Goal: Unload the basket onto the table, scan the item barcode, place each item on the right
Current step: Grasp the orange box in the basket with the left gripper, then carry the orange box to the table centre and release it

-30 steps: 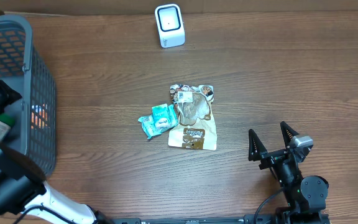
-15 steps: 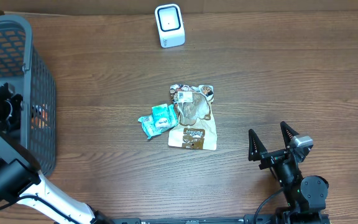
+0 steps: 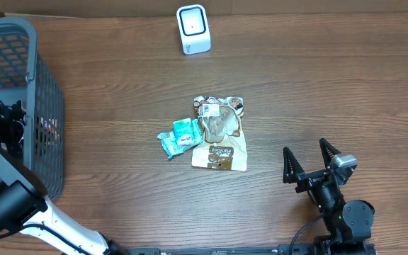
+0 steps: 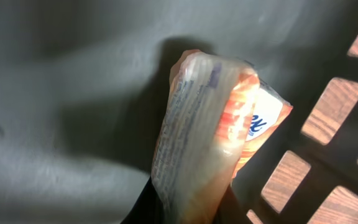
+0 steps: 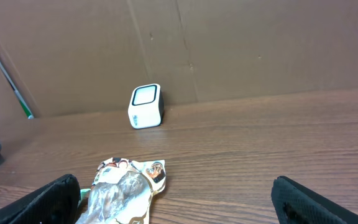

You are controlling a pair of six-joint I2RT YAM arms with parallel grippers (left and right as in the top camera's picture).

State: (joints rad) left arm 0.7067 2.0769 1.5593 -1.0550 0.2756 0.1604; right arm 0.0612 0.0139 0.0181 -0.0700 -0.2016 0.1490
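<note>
Between the fingers of my left gripper (image 3: 10, 122), down inside the grey basket (image 3: 31, 44), sits an orange-and-white packet (image 4: 211, 134). The jaws are pinched shut on its lower end. In my left wrist view its long axis runs from 6 o'clock up toward 1 o'clock, with the free end pointing away from my palm. A pale side with fine print faces the camera, and I cannot make out a barcode on it. Just behind the packet is the basket's solid grey floor, and at 4 o'clock is the lattice with wood showing through.

From overhead, this hand is low in the basket at the table's 9 o'clock edge, so I judge the lift has to clear the rim before anything else. Out on the open wood, at about 3 o'clock from this hand, a teal packet (image 3: 179, 136) lies touching a brown pouch (image 3: 219, 136). Neither is in my grasp.

The white scanner (image 3: 193, 28) stands well apart at about 2 o'clock from my left hand, near the table's far edge, so the packet must travel up and across that way. Its printed face will probably need turning toward the scanner's window.

Farthest off, at roughly 4 o'clock, my right gripper (image 3: 307, 159) hangs spread wide and empty. The carry belongs to the left arm.
</note>
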